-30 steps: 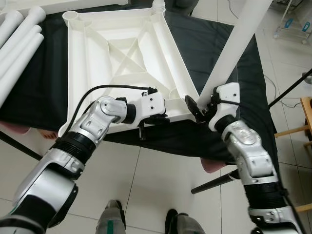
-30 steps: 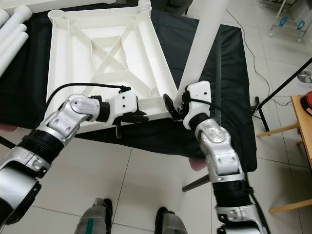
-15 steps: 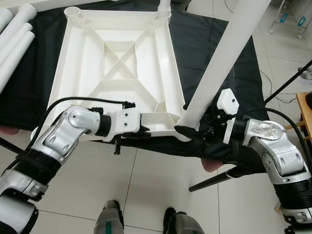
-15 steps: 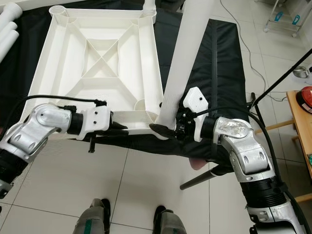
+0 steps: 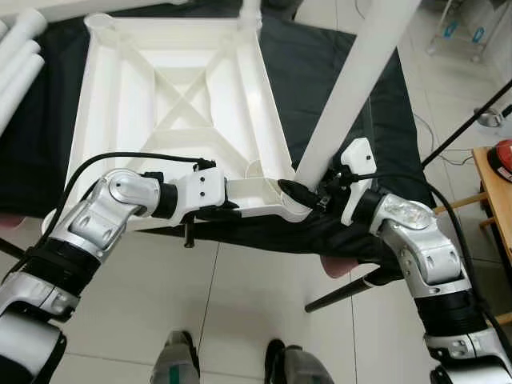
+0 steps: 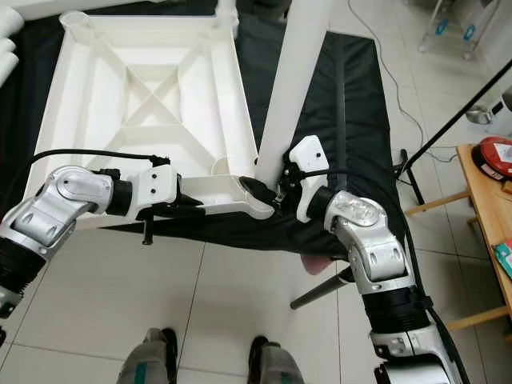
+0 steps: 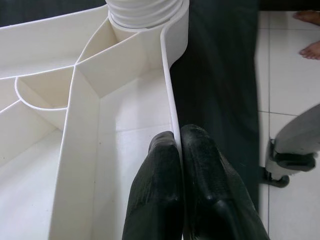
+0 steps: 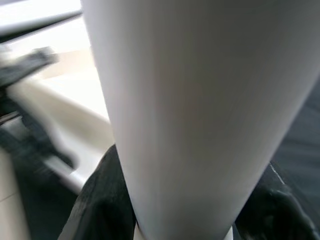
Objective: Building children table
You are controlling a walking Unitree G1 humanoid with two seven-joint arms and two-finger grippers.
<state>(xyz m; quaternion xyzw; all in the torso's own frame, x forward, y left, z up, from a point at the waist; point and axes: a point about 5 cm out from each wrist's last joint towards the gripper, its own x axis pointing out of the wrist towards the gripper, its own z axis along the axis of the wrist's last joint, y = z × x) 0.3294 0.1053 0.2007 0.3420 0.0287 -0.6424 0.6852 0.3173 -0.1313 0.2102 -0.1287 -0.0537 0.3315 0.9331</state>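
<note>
The white tabletop (image 5: pixel 160 120) lies upside down on a black cloth, ribs facing up. My left gripper (image 5: pixel 240 210) is shut on its near rim; in the left wrist view both black fingertips (image 7: pixel 165 150) pinch the thin rim wall. My right gripper (image 5: pixel 308 192) is shut on the lower end of a long white table leg (image 5: pixel 352 88). The leg leans up and away to the right, its foot at the tabletop's near right corner socket (image 5: pixel 290 190). In the right wrist view the leg (image 8: pixel 200 115) stands between the black fingers (image 8: pixel 100 200). Whether the leg sits inside the socket is hidden.
Another leg (image 5: pixel 250 12) stands in the far right corner. Spare white legs (image 5: pixel 20 64) lie at the far left on the black cloth (image 5: pixel 300 72). A black stand leg (image 5: pixel 344 292) crosses the tiled floor. A wooden table (image 5: pixel 496 172) stands right. A person's bare feet (image 7: pixel 307 47) are nearby.
My right gripper has kept the leg's foot at the near right corner of the tabletop. The left gripper keeps its hold on the rim. The camera has shifted.
</note>
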